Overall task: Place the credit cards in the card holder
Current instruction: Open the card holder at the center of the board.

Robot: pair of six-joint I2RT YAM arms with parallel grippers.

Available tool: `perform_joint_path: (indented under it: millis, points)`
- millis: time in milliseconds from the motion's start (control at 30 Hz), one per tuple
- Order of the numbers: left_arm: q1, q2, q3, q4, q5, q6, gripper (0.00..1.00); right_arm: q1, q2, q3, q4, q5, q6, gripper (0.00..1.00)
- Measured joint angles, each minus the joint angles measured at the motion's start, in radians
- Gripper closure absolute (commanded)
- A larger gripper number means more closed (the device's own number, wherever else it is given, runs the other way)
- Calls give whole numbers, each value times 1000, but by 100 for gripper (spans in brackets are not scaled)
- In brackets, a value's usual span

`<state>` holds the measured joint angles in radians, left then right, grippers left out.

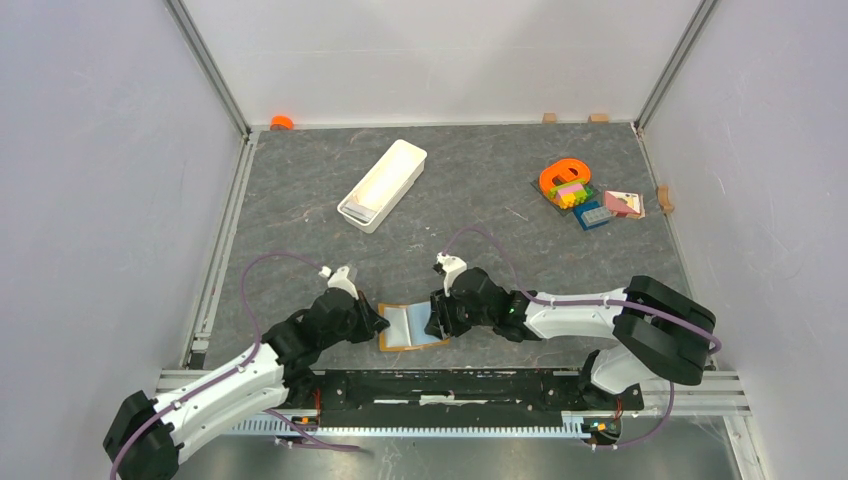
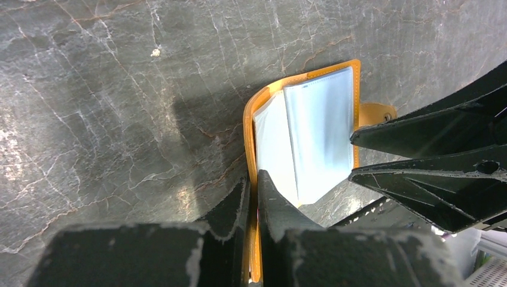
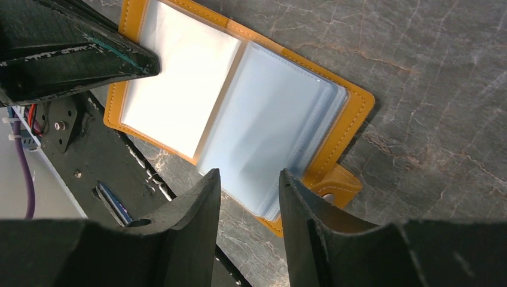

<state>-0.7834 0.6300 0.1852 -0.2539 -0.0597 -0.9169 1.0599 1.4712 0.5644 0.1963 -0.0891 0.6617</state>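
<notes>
card holder (image 1: pixel 412 327) lying open between left pincer (image 1: pixel 380 322) and right pincer (image 1: pixel 438 318), tray (image 1: pixel 383 183) behind it, toy pile (image 1: pixel 575 190) far right

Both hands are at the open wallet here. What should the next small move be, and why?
Probably close the right hand on the pale blue-grey sleeves: it stands open astride their edge, while the left hand pinches the rim of the orange-tan leather folding card holder.

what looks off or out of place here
The card holder lies open and askew just in from the near edge of the table, no corner past it. The left gripper pinches its orange rim; the right gripper stands open over the clear sleeves. No damage shows.
</notes>
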Motion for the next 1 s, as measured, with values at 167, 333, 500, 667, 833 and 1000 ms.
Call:
perform_joint_path:
  millis: [167, 333, 500, 667, 833, 1000]
  points:
    - [0, 0, -7, 2, -2, 0, 93, -2, 0, -8, -1, 2, 7, 55]
    - [0, 0, -12, 3, -2, 0, 93, -2, -4, -15, 3, 0, 12, 55]
    - [0, -1, -14, 6, -2, 0, 95, -2, -3, -26, 38, -31, 31, 55]
    - [0, 0, -32, 26, 0, 0, 96, -2, 11, -34, 114, -85, 59, 55]
    - [0, 4, -50, 56, 9, 0, 96, -1, 20, -36, 188, -129, 78, 55]
    - [0, 15, -70, 116, 20, 0, 96, 5, 59, -34, 245, -159, 79, 55]
